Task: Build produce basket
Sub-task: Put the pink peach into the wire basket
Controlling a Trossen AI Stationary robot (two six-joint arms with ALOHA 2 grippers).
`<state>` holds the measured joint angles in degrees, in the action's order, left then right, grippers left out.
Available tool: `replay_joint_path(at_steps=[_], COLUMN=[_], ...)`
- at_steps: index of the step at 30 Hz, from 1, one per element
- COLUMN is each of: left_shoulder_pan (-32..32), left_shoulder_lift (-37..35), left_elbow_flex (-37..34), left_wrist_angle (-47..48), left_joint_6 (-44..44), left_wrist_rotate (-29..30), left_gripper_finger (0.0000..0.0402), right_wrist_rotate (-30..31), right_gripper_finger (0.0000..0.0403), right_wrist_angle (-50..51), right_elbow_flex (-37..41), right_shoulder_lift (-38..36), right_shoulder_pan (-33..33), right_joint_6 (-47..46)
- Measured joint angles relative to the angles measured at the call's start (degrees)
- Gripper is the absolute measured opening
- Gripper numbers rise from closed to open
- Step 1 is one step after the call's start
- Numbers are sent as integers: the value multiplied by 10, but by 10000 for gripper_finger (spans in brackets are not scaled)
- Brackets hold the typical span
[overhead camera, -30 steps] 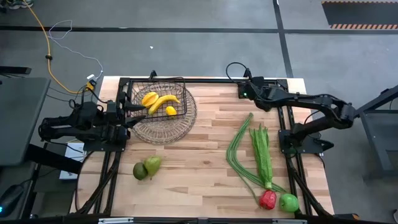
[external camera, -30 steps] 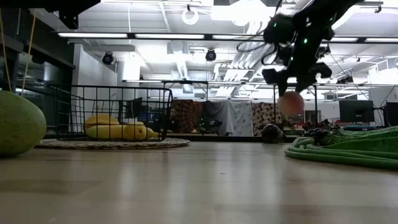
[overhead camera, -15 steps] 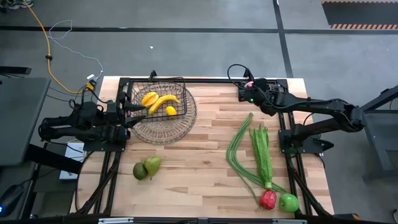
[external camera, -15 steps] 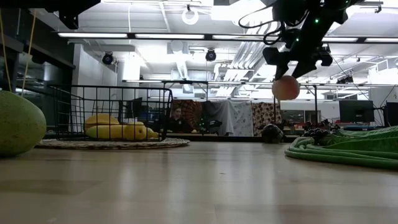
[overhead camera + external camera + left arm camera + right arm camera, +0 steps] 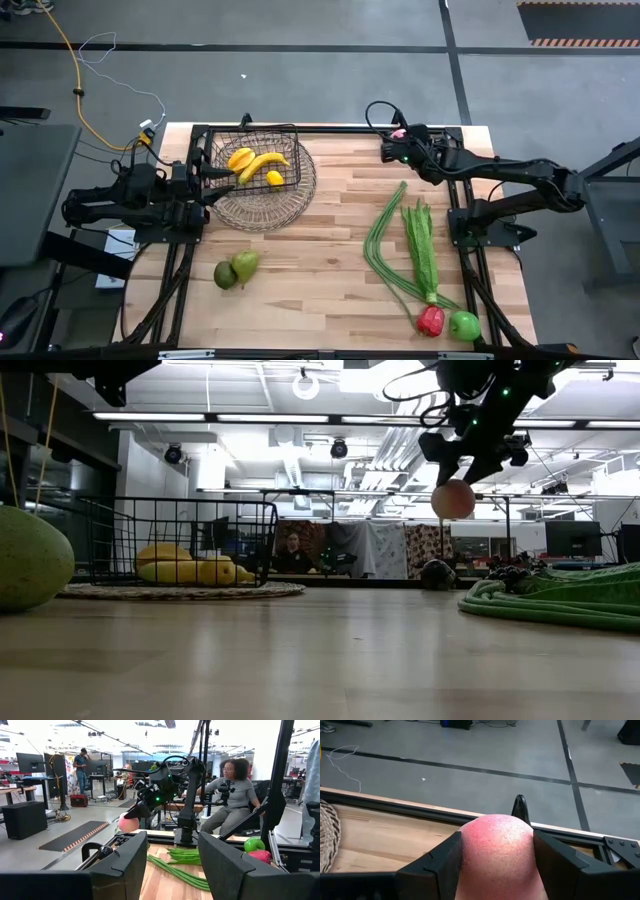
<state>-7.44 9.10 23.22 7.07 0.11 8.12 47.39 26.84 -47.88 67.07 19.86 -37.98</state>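
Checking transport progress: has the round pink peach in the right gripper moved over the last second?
Yes. In the low view the round pink peach has risen and shifted left toward the dark wire-mesh basket, gripped by the right gripper.

peach (image 5: 497, 852) underside cut off by right wrist view edge

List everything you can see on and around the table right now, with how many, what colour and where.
basket: one, dark wire, far left of table on a round woven mat
banana: one, yellow, in basket
star fruit: one, yellow, in basket
lemon: one, yellow, in basket
pear: one, green, near left
avocado: one, dark green, near left
long beans: a bunch, green, right side
leafy greens: one, green, beside beans
pepper: one, red, near right
apple: one, green, beside pepper
peach: one, pink, held above the table
right gripper: shut on peach
left gripper: beside the basket's left edge
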Motion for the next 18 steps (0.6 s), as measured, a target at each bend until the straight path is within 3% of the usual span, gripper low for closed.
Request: replay_joint_path(at_steps=[18], left_shoulder_pan=[0], left_shoulder_lift=[0], left_elbow_flex=[0], left_wrist_angle=[0], left_joint_6=[5], left_wrist_rotate=[0], left_gripper_finger=[166], right_wrist_rotate=[-60], right_gripper_finger=[206], right_wrist_angle=[-77], right_elbow_flex=[0], right_shoulder_lift=[0], right_shoulder_pan=[-4], right_joint_6=[80])
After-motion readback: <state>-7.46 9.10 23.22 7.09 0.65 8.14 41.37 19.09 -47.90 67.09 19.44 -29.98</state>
